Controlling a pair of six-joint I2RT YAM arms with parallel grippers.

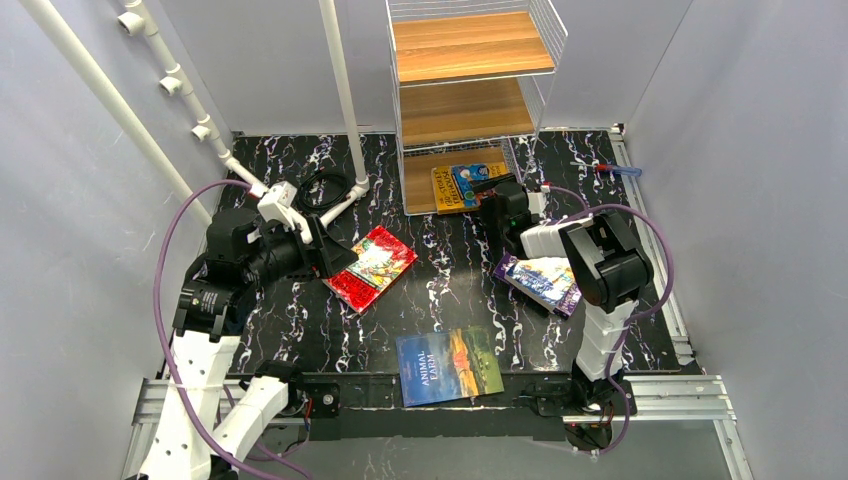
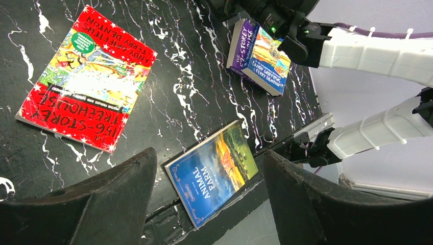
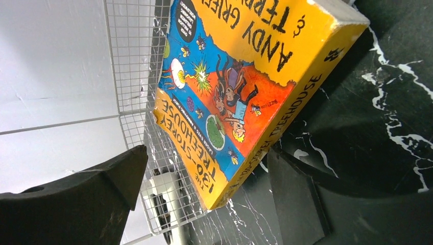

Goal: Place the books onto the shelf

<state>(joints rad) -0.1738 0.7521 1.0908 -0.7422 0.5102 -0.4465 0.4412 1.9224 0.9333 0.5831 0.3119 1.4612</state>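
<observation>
Left jaws: apart, nothing between them, held over the left side of the tabletop point(image 1: 440, 290) at the end of the left arm point(image 1: 235, 262). Red book point(image 1: 372, 267) lies flat and cover up just ahead of these jaws, not touching them. Animal Farm point(image 2: 212, 171) shows through the gap between the left fingers point(image 2: 117, 199); it lies flat at the near edge of the tabletop, well apart from them. Purple book point(image 2: 260, 56) lies flat farther out across from the left jaws, partly covered by the right arm point(image 1: 600, 270). White pipe frame point(image 1: 345, 100) stands behind the left jaws. Right jaws: apart, low at the foot of the shelf point(image 1: 470, 60). Yellow book point(image 3: 230, 92) sits directly ahead of them, cover up, on the lowest board, with its spine edge facing the tabletop and wire mesh behind it. One corner of the yellow book reaches into the gap between the right fingers point(image 3: 76, 199). Cannot tell whether either finger touches it, and no clamp on it is visible. One book is on the shelf, and three are on the tabletop.
</observation>
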